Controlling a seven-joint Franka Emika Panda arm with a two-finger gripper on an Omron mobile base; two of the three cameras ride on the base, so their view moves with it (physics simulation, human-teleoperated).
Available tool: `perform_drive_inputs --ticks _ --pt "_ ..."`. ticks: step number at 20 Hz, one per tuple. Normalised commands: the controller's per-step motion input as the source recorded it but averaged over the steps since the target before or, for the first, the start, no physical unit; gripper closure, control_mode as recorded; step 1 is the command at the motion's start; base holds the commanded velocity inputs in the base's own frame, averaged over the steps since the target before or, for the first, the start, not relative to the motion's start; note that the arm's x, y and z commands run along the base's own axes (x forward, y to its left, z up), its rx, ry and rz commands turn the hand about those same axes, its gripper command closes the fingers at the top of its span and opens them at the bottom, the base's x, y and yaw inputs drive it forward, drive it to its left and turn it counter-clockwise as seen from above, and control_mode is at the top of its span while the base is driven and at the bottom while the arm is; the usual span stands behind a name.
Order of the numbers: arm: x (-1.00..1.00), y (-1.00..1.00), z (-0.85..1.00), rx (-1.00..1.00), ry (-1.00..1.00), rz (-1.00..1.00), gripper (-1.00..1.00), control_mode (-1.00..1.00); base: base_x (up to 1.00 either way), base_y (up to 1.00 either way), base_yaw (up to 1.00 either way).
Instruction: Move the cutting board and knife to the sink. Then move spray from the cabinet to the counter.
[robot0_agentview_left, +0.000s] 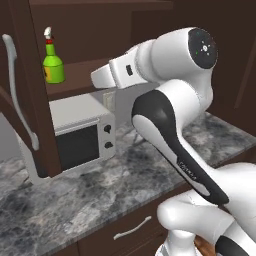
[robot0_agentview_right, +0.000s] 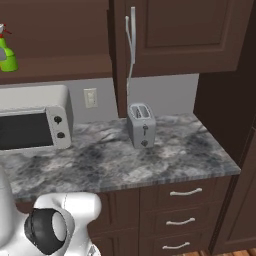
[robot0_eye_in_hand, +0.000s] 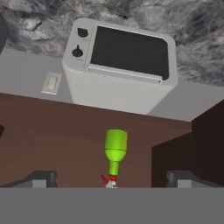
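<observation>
The spray (robot0_agentview_left: 53, 65), a green bottle with a yellow label and a red-and-white nozzle, stands upright on a shelf of the open cabinet (robot0_agentview_left: 75, 75). My white hand (robot0_agentview_left: 112, 72) hovers to its right at shelf height, a short gap away. In the hand view the spray (robot0_eye_in_hand: 116, 148) lies centred between the two finger tips of my gripper (robot0_eye_in_hand: 111, 179), which is open and touches nothing. The spray (robot0_agentview_right: 6, 52) also shows at the left edge of the right base view. The counter (robot0_agentview_right: 150, 155) runs below. The cutting board, knife and sink are out of view.
A white microwave (robot0_agentview_left: 82, 135) sits on the counter under the shelf. The cabinet door (robot0_agentview_left: 30, 100) stands open at the left with its long silver handle (robot0_agentview_left: 17, 95). A toaster (robot0_agentview_right: 141, 125) stands further right on the counter, above drawers (robot0_agentview_right: 185, 192).
</observation>
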Motion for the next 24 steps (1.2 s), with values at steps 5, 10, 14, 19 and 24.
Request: perform_drive_inputs --ticks 5,10,14,19,24 --pt "0.57 0.39 0.0 0.0 0.0 -0.06 -1.0 -1.0 0.0 0.0 0.0" --pt "0.6 0.28 0.04 0.0 0.0 -0.03 -1.0 -1.0 0.0 0.0 0.0" --pt "0.53 0.17 0.24 0.04 0.02 0.0 -1.0 -1.0 0.0 0.0 0.0" --pt "0.34 0.29 0.17 0.03 0.12 0.0 -1.0 -1.0 0.0 0.0 0.0" --pt "0.06 0.44 0.02 0.0 0.14 0.0 -1.0 -1.0 0.0 0.0 0.0"
